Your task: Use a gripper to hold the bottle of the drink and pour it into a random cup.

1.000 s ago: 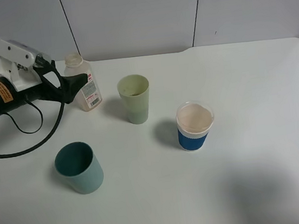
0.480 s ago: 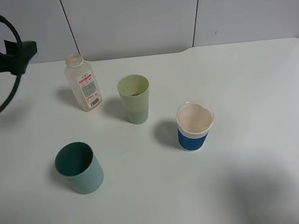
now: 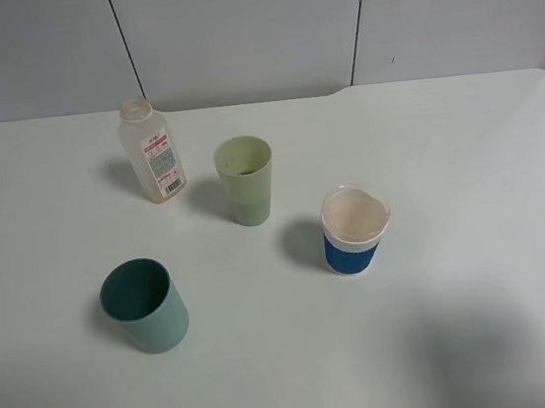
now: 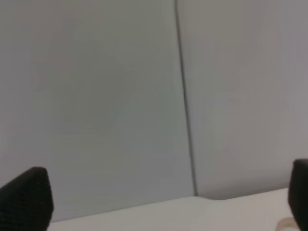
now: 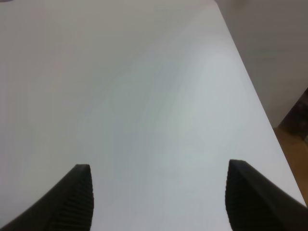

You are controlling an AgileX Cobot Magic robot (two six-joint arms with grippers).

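My left claw (image 4: 159,202) is spread wide, holding nothing, facing the wall; the bottle (image 3: 152,150) stands well apart, upright beside the pale green cup (image 3: 246,179). My right claw (image 5: 159,199) gapes over bare table (image 5: 144,96).

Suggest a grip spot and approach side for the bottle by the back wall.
Probably the flat-sided body of the bottle, mid-height, below the narrower capped neck. It stands upright, so a level side-on grasp suits it. Come from the overhead view's left: that side is bare table, while the light-green cup stands close on its right. The left gripper is open.
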